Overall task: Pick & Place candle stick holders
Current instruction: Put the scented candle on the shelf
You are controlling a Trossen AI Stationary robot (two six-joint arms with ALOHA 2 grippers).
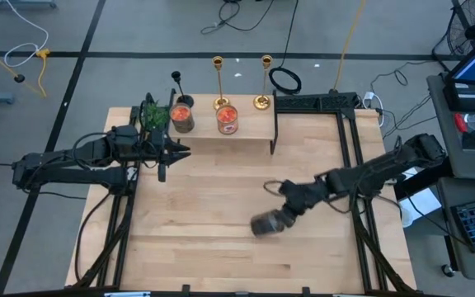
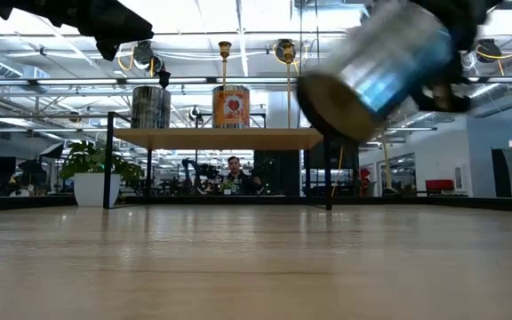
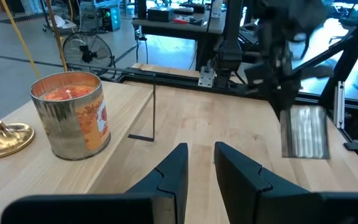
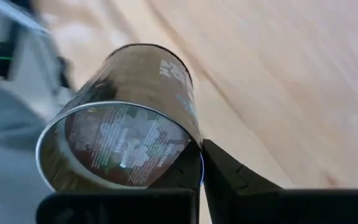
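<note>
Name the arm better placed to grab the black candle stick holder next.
Left: the left gripper sits open by the shelf near the black holder; the right gripper is clamping a can.

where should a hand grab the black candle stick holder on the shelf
Grip the black candle stick holder on its thin upright stem, above the small base, coming from the table side. It stands at the shelf back edge, the plant and a can just in front, so the left hand likely must reach over them.
</note>
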